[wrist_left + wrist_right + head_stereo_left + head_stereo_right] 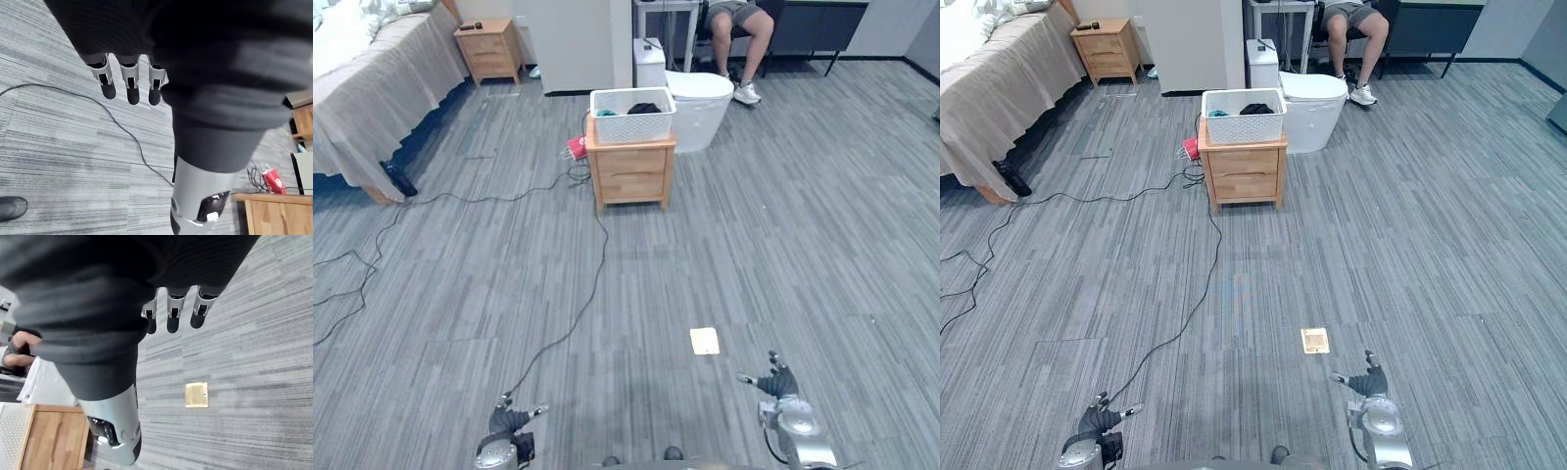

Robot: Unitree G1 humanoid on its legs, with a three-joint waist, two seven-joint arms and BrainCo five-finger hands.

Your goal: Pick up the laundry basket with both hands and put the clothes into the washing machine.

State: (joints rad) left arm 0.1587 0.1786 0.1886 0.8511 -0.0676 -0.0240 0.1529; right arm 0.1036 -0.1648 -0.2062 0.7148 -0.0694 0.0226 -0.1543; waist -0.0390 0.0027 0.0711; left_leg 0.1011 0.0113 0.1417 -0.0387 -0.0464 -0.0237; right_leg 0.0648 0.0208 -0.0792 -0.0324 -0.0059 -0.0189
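Nearest, low at the near edge, the left robot hand point(507, 423) and the right robot hand point(779, 384) hang over the grey floor point(783, 245). Each has its fingers point(128, 87) straight and apart and holds nothing, which suits walking up rather than grasping. A brass floor plate point(704, 341) lies just ahead of the right one.

Far ahead, the white laundry basket point(632, 116) stands on a small wooden table point(631, 174) with drawers, with dark clothes point(644, 108) inside. That raises it to a height both hands could likely take from either side. Just behind it to the right sits a white toilet. A person point(742, 29) sits beyond, and a bed point(372, 88) lies at the far left.
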